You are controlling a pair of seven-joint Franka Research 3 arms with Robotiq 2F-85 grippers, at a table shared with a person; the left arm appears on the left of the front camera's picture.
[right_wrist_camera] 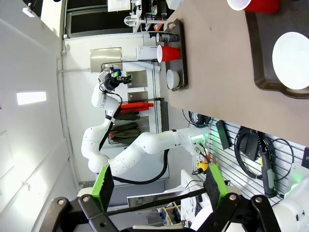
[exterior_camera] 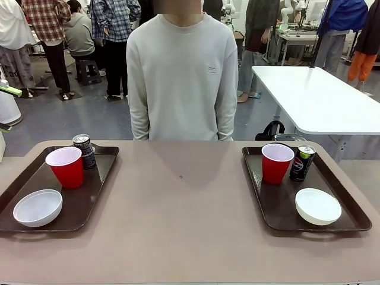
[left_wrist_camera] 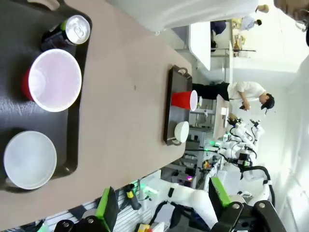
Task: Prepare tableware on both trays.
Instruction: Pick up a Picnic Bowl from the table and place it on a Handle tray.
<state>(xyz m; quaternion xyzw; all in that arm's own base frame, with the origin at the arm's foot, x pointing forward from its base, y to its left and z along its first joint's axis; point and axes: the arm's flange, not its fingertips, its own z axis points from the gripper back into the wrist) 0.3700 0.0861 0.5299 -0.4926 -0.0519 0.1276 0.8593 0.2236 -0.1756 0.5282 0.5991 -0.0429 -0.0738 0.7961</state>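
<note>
Front view: desk (exterior_camera: pixel 184 225), near to far. Left tray (exterior_camera: pixel 89 202): bowl (exterior_camera: pixel 37 207) nearest, red cup (exterior_camera: pixel 66 167) behind it, can (exterior_camera: pixel 84 151) at the far rim, just beside the cup. Right tray (exterior_camera: pixel 279 208): bowl (exterior_camera: pixel 317 206) nearest, red cup (exterior_camera: pixel 276 162) and can (exterior_camera: pixel 301 162) side by side behind. A person (exterior_camera: pixel 181 77) stood at the far edge, hands hidden below it.

Left wrist view: left claw (left_wrist_camera: pixel 161 205) with fingers apart, empty, clear of the desk; left tray's items seen from above.

Right wrist view: right claw (right_wrist_camera: pixel 157 186) with fingers apart, empty; the other arm (right_wrist_camera: pixel 125 145) stood beyond.
</note>
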